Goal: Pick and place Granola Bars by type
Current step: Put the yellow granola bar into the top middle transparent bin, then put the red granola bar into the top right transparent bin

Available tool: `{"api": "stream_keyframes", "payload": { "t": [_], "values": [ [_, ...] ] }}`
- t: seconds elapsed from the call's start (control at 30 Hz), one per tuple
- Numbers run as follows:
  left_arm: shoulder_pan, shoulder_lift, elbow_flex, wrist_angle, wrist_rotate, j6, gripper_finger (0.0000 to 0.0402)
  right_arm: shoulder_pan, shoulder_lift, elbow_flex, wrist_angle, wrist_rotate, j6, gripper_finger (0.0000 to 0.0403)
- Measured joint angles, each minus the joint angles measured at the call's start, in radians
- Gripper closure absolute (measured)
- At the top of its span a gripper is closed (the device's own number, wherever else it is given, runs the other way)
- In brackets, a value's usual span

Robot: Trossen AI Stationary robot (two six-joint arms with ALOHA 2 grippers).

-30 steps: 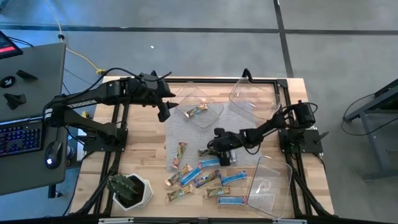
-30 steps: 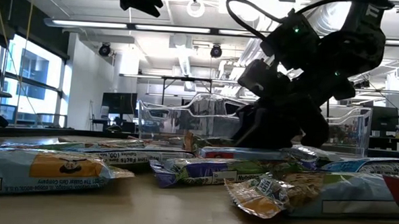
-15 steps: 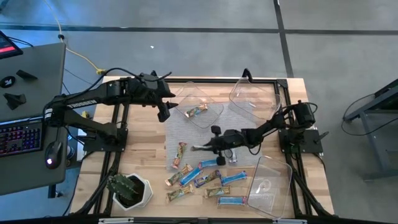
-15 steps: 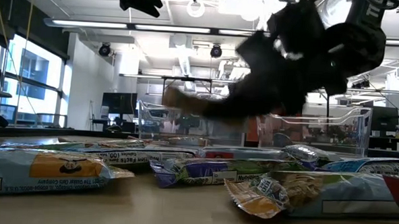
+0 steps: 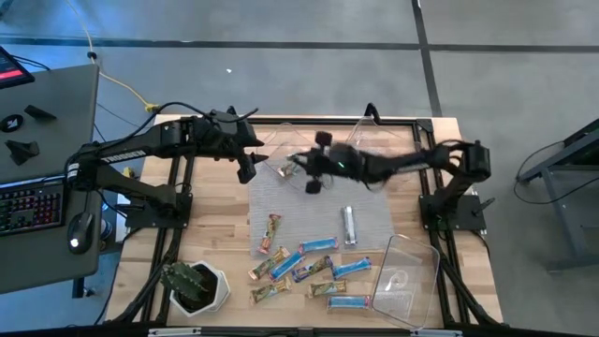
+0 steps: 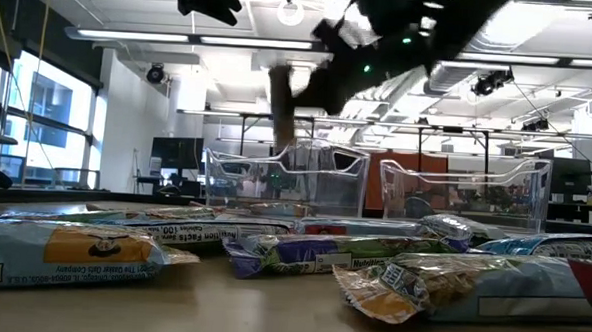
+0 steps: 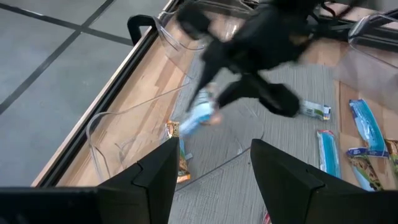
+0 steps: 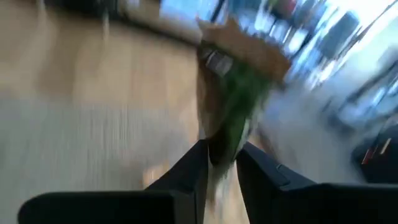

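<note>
One bar: your right gripper (image 8: 219,163) pinches a brown bar (image 8: 239,93) above the bin (image 5: 298,161).
Left gripper (image 7: 211,165): yours, spread apart, waiting beside it.

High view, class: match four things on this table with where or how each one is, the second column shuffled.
Column one:
1. silver bar
2. potted plant
3. right gripper
4. left gripper

Column two:
A. shut on a granola bar, above a clear bin
B. lying on the grey mat
C. standing on bare wood near a table corner
D. open, beside that bin

Pairs: 1-B, 2-C, 3-A, 4-D
</note>
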Motion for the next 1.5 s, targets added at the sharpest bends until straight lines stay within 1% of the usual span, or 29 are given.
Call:
{"api": "stream_keyframes", "payload": {
  "t": [0.07,0.1,0.17,0.4,0.57,0.73,0.8,0.87,0.97,1.03,1.2,1.3,1.37,1.43,1.5],
  "values": [
    [0.000,0.000,0.000,0.000,0.000,0.000,0.0208,-0.041,0.019,0.081,-0.233,-0.027,0.026,0.0341],
    [0.000,0.000,0.000,-0.001,0.000,0.000,0.0208,-0.058,0.030,0.111,-0.314,-0.045,0.030,0.0344],
    [0.000,0.000,0.000,-0.004,0.000,0.000,0.0208,-0.083,0.048,0.146,-0.377,-0.075,0.031,0.0348],
    [0.000,0.000,0.000,-0.009,0.000,0.000,0.0208,-0.110,0.091,0.149,-0.358,-0.186,0.041,0.0362],
    [0.000,0.000,0.000,-0.029,0.000,0.000,0.0208,-0.108,0.109,0.149,-0.361,-0.187,0.032,0.0361],
    [0.000,0.000,0.000,-0.029,0.000,0.000,0.0208,-0.097,0.100,0.174,-0.352,-0.162,0.030,0.0339],
    [0.000,0.000,0.000,-0.030,0.000,0.000,0.0208,-0.079,0.082,0.199,-0.359,-0.176,0.016,0.0329],
    [0.000,0.000,0.000,-0.031,0.000,0.000,0.0208,-0.051,0.061,0.227,-0.372,-0.215,-0.008,0.0318],
    [0.000,0.000,0.000,-0.034,0.003,0.000,0.0208,-0.009,0.034,0.266,-0.430,-0.257,-0.027,0.0301],
    [0.000,0.000,0.000,-0.058,0.004,-0.008,0.0208,0.019,0.012,0.293,-0.478,-0.248,-0.035,0.0290],
    [0.000,0.000,0.000,-0.104,0.003,-0.048,0.0208,0.089,-0.041,0.339,-0.677,-0.230,-0.025,0.0269],
    [0.000,0.000,0.000,-0.114,0.003,-0.052,0.0208,0.136,-0.061,0.342,-0.787,-0.244,0.027,0.0264],
    [0.000,0.000,0.000,-0.114,0.003,-0.052,0.0208,0.168,-0.063,0.339,-0.846,-0.285,0.095,0.0263],
    [0.000,0.000,0.000,-0.112,0.002,-0.052,0.0208,0.204,-0.058,0.310,-0.853,-0.323,0.179,0.0262],
    [0.000,0.000,0.000,-0.109,0.002,-0.052,0.0208,0.245,-0.051,0.259,-0.829,-0.334,0.240,0.0262]
  ]
}}
